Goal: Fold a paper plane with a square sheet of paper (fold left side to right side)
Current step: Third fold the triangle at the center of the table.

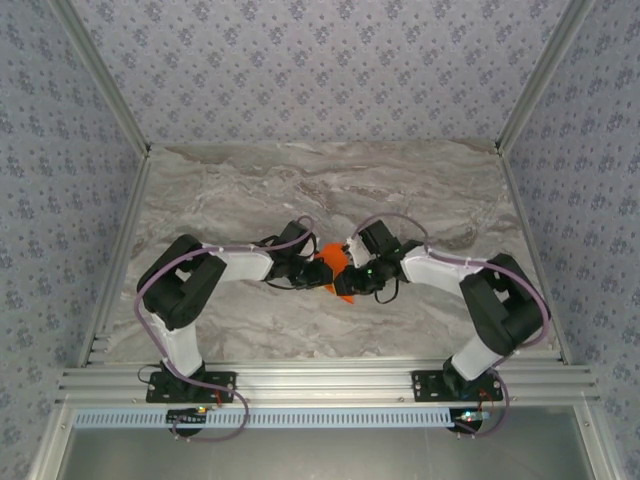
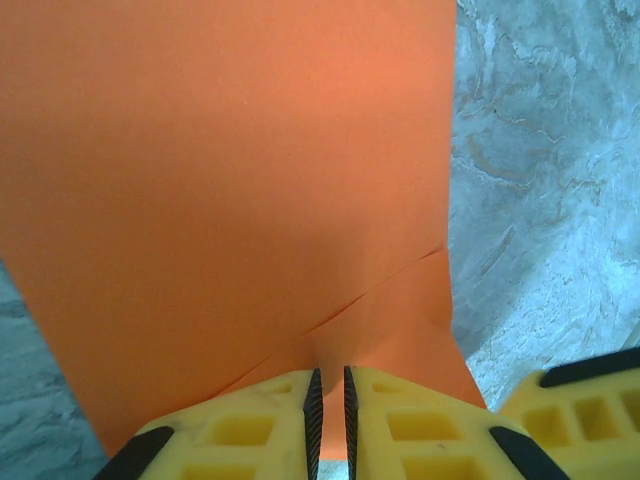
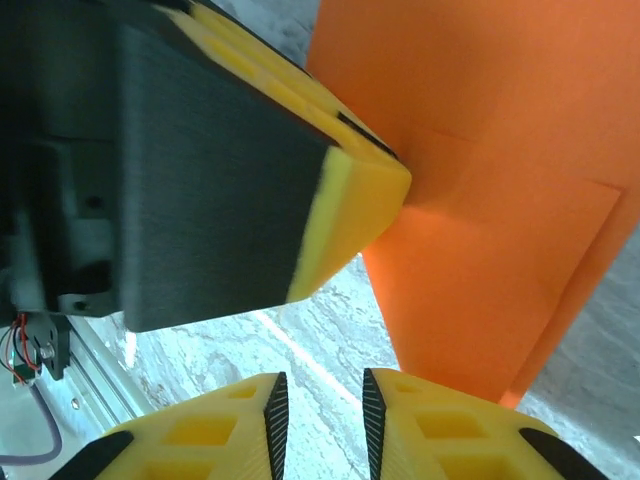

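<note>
Left wrist view: the left gripper (image 2: pixel 330 385) is pinched down on the near edge of the square sheet of paper (image 2: pixel 230 180), pads nearly meeting with only the orange layer between them. A diagonal crease runs out from the pinch toward the sheet's right edge, so we read the sheet as partly folded.

Right wrist view: the right gripper (image 3: pixel 320 405) has a narrow gap between its pads with nothing in it; the marble table (image 3: pixel 300 340) shows through. It sits just beside the sheet's lower corner, with a finger of the left gripper close above.

Top view: the sheet sits mid-table between the two grippers, both arms crowded in on it.

Risks, as we judge them:
- With one pinch point on thin paper, a sideways pull could pivot or tear the sheet at the pads.
- If the right gripper closes off the edge, it grabs air and the fold goes over misaligned.
- The grippers are very near each other, so a closing move could knock finger against finger and drag the sheet.
- Letting go with the left before the crease is pressed may let the flap spring open.
</note>
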Robot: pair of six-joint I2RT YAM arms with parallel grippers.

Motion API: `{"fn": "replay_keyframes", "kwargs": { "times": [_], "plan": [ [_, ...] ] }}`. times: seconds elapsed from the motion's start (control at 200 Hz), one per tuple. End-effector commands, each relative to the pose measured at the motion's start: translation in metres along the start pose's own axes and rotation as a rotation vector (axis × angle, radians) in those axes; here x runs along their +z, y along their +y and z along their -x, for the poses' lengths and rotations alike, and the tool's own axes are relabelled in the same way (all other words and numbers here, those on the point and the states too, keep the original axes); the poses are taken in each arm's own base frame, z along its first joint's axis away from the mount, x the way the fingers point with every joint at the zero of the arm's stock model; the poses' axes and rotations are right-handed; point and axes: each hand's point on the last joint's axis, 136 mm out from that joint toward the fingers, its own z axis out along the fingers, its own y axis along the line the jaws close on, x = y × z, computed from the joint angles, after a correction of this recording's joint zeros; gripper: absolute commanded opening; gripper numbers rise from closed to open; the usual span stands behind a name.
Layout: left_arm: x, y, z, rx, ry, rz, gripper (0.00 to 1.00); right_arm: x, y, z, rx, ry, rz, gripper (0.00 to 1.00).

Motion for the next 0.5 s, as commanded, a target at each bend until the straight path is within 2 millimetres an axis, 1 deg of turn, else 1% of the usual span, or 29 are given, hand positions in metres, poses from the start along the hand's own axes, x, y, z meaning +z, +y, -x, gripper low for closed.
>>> {"fn": "replay_keyframes", "kwargs": {
  "times": [0.0, 0.495],
  "plan": [
    [0.009, 0.045, -0.026, -0.067, 0.059, 0.147, 0.17, 0.006, 0.002, -0.003, 0.016, 0.030, 0.010, 0.30],
    [0.010, 0.046, -0.026, -0.067, 0.060, 0.155, 0.17, 0.008, -0.015, -0.019, 0.034, 0.071, -0.075, 0.30]
  ]
}}
